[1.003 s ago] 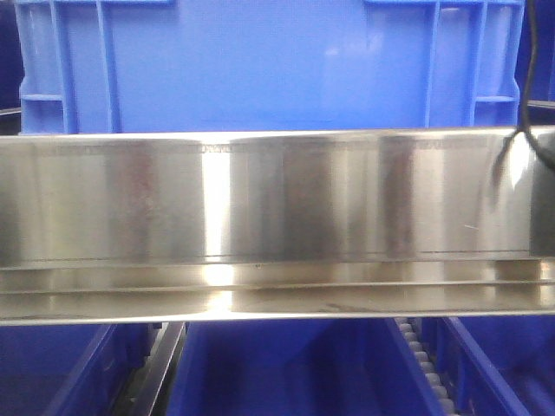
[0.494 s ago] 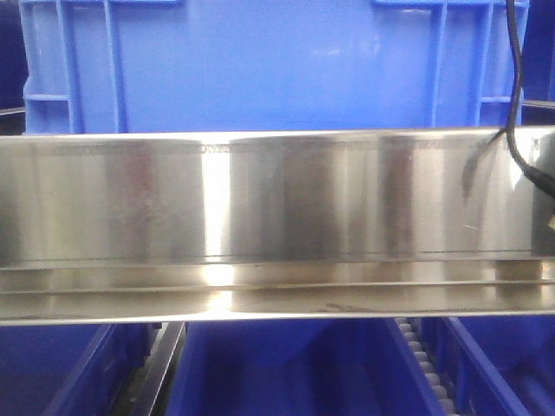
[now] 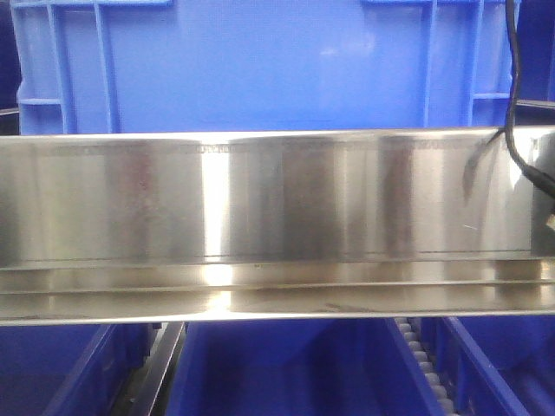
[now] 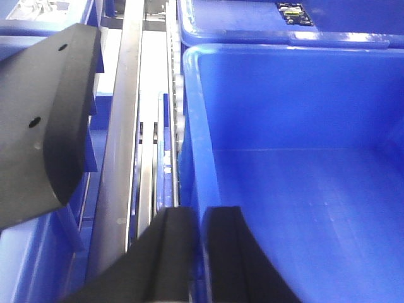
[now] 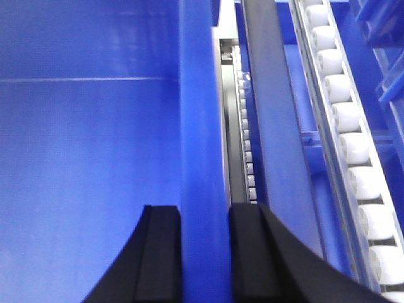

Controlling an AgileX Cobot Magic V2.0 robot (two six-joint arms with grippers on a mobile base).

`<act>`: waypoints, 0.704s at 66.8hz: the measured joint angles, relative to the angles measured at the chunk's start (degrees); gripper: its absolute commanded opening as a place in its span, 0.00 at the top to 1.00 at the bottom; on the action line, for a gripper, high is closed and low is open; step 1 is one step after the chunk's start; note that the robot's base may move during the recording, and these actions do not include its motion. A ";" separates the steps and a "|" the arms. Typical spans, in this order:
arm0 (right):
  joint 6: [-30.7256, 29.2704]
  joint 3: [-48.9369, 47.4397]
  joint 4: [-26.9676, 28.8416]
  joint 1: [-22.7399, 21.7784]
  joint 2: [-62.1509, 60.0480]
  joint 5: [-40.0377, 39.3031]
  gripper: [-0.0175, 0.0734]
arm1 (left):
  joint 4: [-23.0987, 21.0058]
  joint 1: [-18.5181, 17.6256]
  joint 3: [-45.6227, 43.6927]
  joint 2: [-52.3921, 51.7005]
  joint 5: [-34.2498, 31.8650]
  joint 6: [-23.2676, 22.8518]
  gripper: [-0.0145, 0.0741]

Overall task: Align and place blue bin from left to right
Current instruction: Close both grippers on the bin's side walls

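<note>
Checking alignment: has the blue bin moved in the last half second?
Yes. Against the fixed steel rail, the blue bin shifted slightly toward the picture's left.

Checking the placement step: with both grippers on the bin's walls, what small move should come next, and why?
Probably hold both grips and ease the blue bin straight down. The left gripper and right gripper each pinch a side wall, and the right wall already runs parallel to the roller track beside it.

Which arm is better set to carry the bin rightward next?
Right, narrowly: the right fingers clamp a wall of the bin plainly, one each side. The left fingers also close on a wall, but it barely shows between them. Likely both must carry.
</note>
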 measured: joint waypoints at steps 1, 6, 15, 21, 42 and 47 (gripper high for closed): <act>0.00 0.00 0.00 0.00 0.00 0.00 0.88 | 0.00 -0.16 0.00 0.00 0.00 0.00 0.41; 0.00 0.00 0.11 0.00 0.00 0.00 0.88 | 0.27 -0.84 0.00 0.04 -0.85 0.00 0.38; 0.00 0.00 0.11 0.00 0.00 0.00 0.88 | 2.31 -2.99 -0.22 1.24 -2.02 -2.02 0.44; 0.00 0.00 0.11 0.00 0.00 0.00 0.88 | 7.59 -4.60 -0.47 2.70 -1.99 -5.75 0.44; 0.00 0.00 0.11 0.00 0.00 0.10 0.88 | 15.38 -5.30 -1.68 6.59 3.00 -11.28 0.44; 0.00 0.00 0.11 0.00 0.00 0.10 0.88 | 14.78 -5.30 -1.78 7.30 3.26 -11.28 0.44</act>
